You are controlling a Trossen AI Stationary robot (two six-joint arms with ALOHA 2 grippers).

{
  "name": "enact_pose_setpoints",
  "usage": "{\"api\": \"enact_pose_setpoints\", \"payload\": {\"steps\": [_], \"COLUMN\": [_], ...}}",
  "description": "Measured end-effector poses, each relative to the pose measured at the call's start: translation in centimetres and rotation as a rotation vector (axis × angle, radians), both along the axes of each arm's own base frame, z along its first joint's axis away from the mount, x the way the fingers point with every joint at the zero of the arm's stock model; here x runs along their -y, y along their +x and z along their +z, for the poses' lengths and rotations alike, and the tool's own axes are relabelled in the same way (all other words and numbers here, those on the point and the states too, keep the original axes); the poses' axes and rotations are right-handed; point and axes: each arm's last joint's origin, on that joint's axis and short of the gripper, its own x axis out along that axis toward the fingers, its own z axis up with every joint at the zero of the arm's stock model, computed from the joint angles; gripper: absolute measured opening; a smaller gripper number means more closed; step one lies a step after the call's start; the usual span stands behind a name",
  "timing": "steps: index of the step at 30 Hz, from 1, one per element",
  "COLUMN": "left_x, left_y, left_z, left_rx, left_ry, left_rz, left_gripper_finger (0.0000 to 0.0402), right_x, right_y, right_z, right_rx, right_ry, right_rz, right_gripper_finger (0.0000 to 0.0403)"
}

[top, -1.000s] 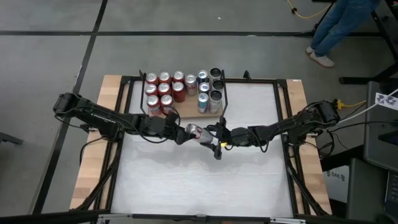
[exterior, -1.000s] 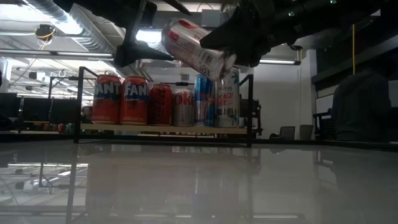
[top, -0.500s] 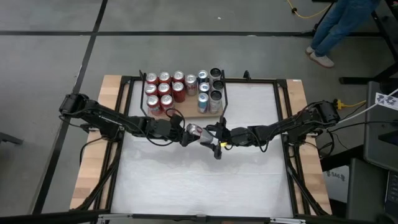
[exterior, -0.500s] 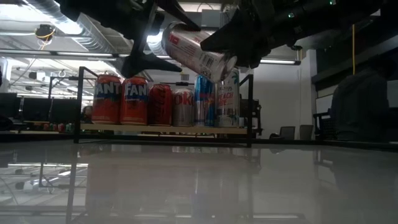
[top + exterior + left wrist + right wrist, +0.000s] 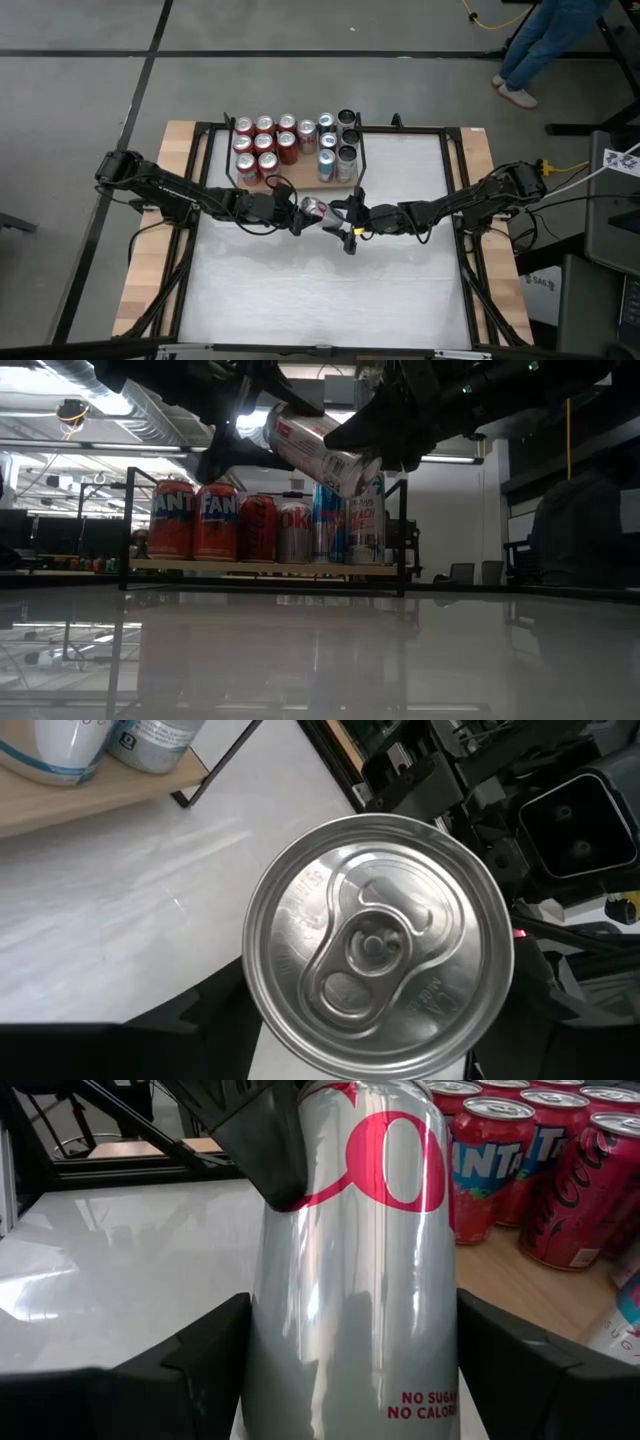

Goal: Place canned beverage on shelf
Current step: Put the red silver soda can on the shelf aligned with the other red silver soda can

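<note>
The silver can [image 5: 314,210] hangs tilted above the white table [image 5: 330,290], just in front of the shelf [image 5: 300,180]. My right gripper [image 5: 345,217] holds it. My left gripper [image 5: 297,215] is around its top; I cannot tell if it grips. I see bare table below it.

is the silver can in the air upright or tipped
Tipped. In the low view the silver can hangs slanted above the table, between the right gripper and the left gripper.

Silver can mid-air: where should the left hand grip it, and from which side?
Take the silver can at its lidded end, on the side wall just below the rim, coming from the left. It hangs tilted above the table, the right hand holding its other end, the left hand around the free top.
</note>
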Motion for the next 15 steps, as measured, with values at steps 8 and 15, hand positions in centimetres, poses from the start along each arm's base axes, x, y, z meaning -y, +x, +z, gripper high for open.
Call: {"api": "enact_pose_setpoints", "payload": {"steps": [8, 15], "left_x": [0.01, 0.03], "left_y": [0.0, 0.01], "left_z": [0.01, 0.03], "left_rx": [0.001, -0.001], "left_ry": [0.002, 0.022], "left_rz": [-0.001, -0.008], "left_gripper_finger": [0.0267, 0.0267], "right_x": [0.0, -0.01], "right_y": [0.0, -0.01], "right_z": [-0.02, -0.03], "right_rx": [-0.002, -0.004], "right_ry": [0.006, 0.006], "right_rz": [0.0, 0.002], "right_gripper_finger": [0.0294, 0.0309]}}
